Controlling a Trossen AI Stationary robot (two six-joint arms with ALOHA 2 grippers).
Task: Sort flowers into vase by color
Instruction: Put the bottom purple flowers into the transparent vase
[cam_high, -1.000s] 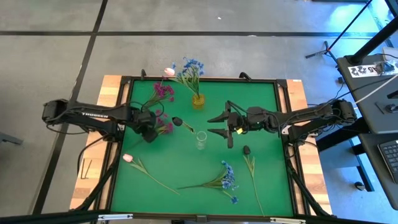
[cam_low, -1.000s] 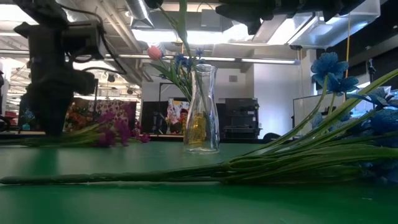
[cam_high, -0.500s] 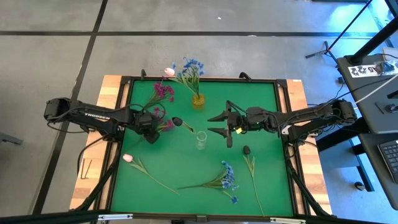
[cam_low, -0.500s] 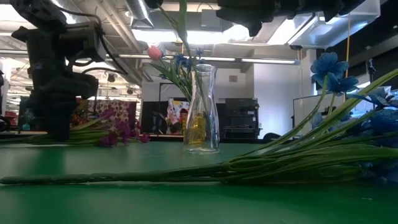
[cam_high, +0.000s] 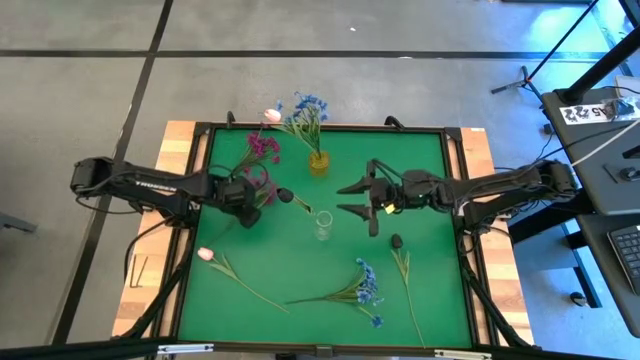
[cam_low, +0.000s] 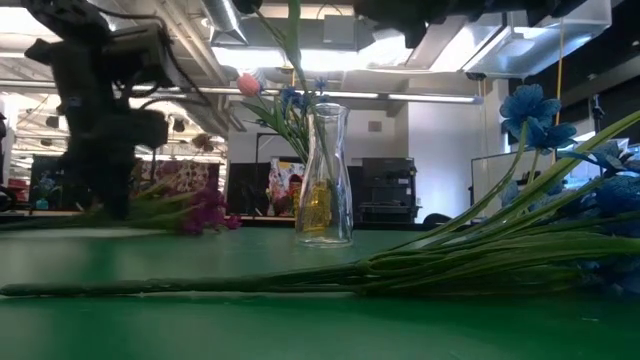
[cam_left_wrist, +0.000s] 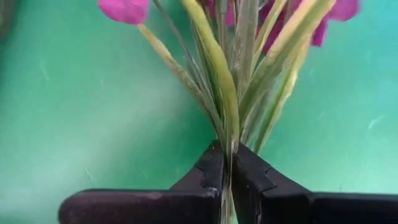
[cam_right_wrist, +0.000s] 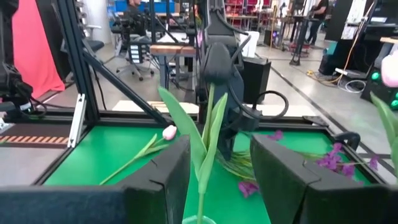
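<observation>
Two vases stand on the mat (cam_high: 420, 180): an amber vase (cam_high: 318, 162) at the far side holding a blue spray (cam_high: 303, 115) and a pink tulip (cam_high: 271, 116), and a clear vase (cam_high: 323, 225) at centre with one dark bud (cam_high: 285, 194) leaning out of it. Left gripper (cam_high: 243, 200) — closed on the stems of a magenta cluster (cam_left_wrist: 239, 74) at the mat's left side; we see the fingers pinching the bundle right at the mat. A second magenta cluster (cam_high: 262, 148) lies just beyond it. Right gripper (cam_high: 358, 197) — jaws apart, empty, hovering beside the clear vase. Loose items: pink tulip (cam_high: 206, 254) near left, blue spray (cam_high: 362, 285) near centre, dark bud (cam_high: 397, 241) near right. Step in hand, we judge: pick-up of the magenta cluster. Next move calls for lifting it clear, swinging the stems upright and threading them into a narrow neck — which vase suits magenta we cannot tell.
</observation>
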